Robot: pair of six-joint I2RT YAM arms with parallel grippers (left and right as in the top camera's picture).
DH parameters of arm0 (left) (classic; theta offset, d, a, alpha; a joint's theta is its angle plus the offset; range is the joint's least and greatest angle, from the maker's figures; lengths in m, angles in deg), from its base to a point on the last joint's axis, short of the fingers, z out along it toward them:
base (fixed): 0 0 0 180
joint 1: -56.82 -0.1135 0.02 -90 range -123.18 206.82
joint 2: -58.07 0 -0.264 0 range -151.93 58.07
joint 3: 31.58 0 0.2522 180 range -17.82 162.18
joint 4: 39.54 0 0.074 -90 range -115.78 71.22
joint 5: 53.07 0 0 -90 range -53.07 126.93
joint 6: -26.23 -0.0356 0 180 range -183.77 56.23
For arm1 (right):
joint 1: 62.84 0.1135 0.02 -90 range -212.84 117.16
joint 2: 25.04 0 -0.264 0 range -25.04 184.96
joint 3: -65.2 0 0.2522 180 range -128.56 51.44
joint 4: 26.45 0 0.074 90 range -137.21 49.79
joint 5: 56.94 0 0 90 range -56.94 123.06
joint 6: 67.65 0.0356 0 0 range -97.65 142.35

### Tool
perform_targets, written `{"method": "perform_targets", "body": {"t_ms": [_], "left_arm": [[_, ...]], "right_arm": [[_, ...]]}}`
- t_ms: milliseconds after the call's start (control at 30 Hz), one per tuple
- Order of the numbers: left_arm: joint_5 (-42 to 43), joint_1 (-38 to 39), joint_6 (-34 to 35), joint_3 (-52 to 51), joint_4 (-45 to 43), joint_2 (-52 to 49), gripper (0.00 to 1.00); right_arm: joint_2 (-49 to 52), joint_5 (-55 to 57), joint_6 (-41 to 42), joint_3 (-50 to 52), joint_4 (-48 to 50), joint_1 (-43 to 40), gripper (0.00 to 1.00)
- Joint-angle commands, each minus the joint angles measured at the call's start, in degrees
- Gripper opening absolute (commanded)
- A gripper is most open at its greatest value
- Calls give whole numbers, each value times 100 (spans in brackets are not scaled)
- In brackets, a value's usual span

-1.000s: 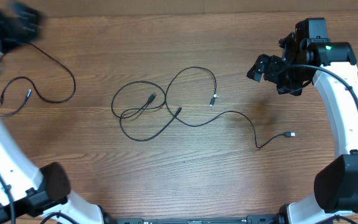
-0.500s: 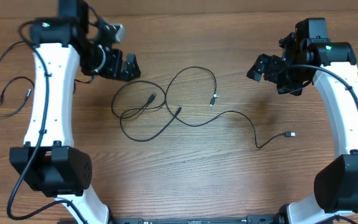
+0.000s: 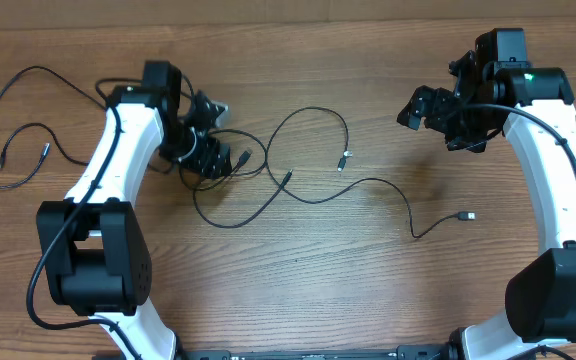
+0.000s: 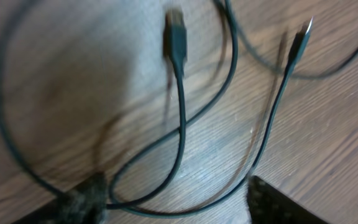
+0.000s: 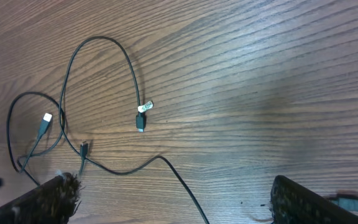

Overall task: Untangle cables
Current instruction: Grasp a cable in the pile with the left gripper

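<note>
The tangled black cables [image 3: 303,190] lie in loops mid-table, with plug ends at the centre and a silver plug [image 3: 466,216] at the right. My left gripper [image 3: 214,150] is open and low over the left loops. In the left wrist view it [image 4: 173,202] has two cable strands [image 4: 182,134] running between its fingers, and a black plug [image 4: 176,37] lies ahead. My right gripper [image 3: 433,120] is open and empty, held above the table right of the tangle. In its wrist view it [image 5: 173,202] looks down on the loops [image 5: 98,43] and a tagged plug [image 5: 142,115].
A separate black cable [image 3: 58,145] lies at the far left of the wooden table [image 3: 298,280], trailing to the left edge. The left arm's link [image 3: 118,170] spans from the front left toward the tangle. The right arm [image 3: 558,180] runs along the right side.
My left arm has swung in from the far left and come down over the left loops of the tangle. The right arm and the cables have not moved.
</note>
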Motion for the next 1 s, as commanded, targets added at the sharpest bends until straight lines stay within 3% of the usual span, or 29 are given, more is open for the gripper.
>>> {"method": "perform_targets", "body": {"t_ms": [0, 100, 300, 600, 767, 967], "left_arm": [[267, 55, -317, -391, -208, 46, 65], [654, 55, -236, -649, -494, 44, 62], [232, 76, -79, -1064, -986, 44, 59], [236, 85, -2, -1204, -1062, 42, 54], [234, 85, 302, -1207, -1106, 42, 38], [229, 85, 520, -1207, -1294, 42, 39]], "right_arm": [[-146, 4, -17, -173, 22, 26, 97], [-146, 4, -17, -166, 24, 26, 97], [-142, 7, -17, -133, 4, 26, 97], [-142, 7, -17, -133, 11, 26, 97], [-142, -61, -15, -133, 11, 26, 97], [-142, -186, 0, -133, 59, 26, 98]]}}
